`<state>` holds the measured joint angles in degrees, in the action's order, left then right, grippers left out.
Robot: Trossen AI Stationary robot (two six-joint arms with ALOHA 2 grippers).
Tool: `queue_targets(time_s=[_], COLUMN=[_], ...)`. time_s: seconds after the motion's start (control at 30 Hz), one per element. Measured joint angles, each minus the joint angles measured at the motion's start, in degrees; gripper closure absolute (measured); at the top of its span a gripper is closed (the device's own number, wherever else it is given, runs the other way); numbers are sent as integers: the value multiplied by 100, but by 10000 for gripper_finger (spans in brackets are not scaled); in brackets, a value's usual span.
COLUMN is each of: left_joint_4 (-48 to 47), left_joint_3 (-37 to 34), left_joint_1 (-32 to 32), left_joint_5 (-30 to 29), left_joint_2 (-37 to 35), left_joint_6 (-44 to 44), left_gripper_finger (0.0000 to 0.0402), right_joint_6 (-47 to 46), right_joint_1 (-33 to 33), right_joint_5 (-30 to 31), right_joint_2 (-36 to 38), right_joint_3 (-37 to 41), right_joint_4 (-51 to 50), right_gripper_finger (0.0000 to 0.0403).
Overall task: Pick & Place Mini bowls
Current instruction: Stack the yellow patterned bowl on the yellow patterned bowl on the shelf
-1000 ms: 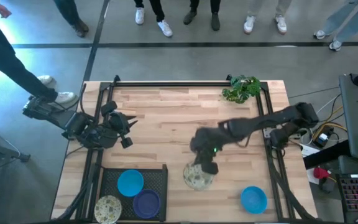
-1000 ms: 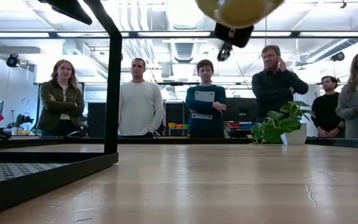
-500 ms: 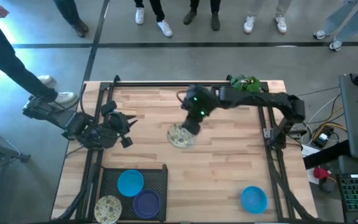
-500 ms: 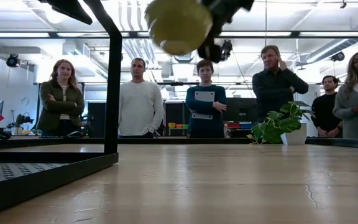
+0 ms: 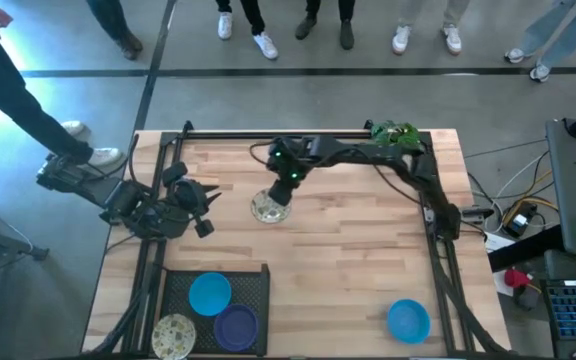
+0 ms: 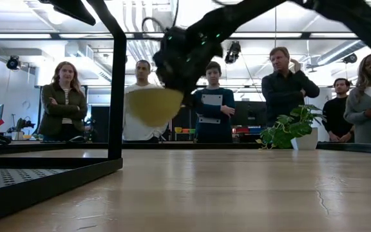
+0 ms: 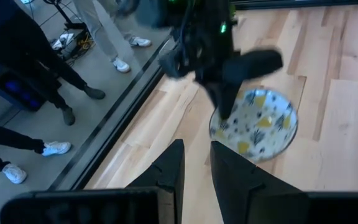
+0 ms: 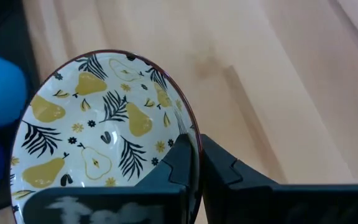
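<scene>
Right pincer (image 8: 194, 163) clamped on patterned bowl's (image 8: 98, 134) rim, above table (image 5: 368, 260)

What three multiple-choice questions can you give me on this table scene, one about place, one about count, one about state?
1. Where is the bright blue round bowl that lies outside the black perforated tray?
A. near the table's right front corner
B. beside the plant
C. under the left arm

2. How many bowls lie in that tray?
A. one
B. three
C. five

3. What is the right gripper doing?
A. hanging empty
B. resting on the table
C. pinching the rim of the cream pear-patterned bowl

A: high view shows it there. B: blue, purple, cream. C: fingers clamp the rim.
</scene>
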<state>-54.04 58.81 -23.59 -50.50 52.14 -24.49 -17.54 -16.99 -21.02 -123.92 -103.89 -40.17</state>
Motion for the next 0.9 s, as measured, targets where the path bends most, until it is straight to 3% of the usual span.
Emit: queue_targets(time_s=[0.43,0.6,0.9], left_joint_4=[0,0,0], left_joint_3=[0,0,0], left_joint_1=[2,2,2], left_joint_5=[-105,-149,-185], left_joint_2=[0,0,0], left_joint_6=[-113,-117,-122], left_gripper_finger=[330,330,330], right_joint_6=[273,265,226], right_joint_1=[146,224,250], right_joint_5=[454,811,926], right_joint_2=[-1291,-1394,-1397], right_joint_3=[-1512,-1462,-1398], right_joint_4=[26,43,65], right_gripper_finger=[392,392,392])
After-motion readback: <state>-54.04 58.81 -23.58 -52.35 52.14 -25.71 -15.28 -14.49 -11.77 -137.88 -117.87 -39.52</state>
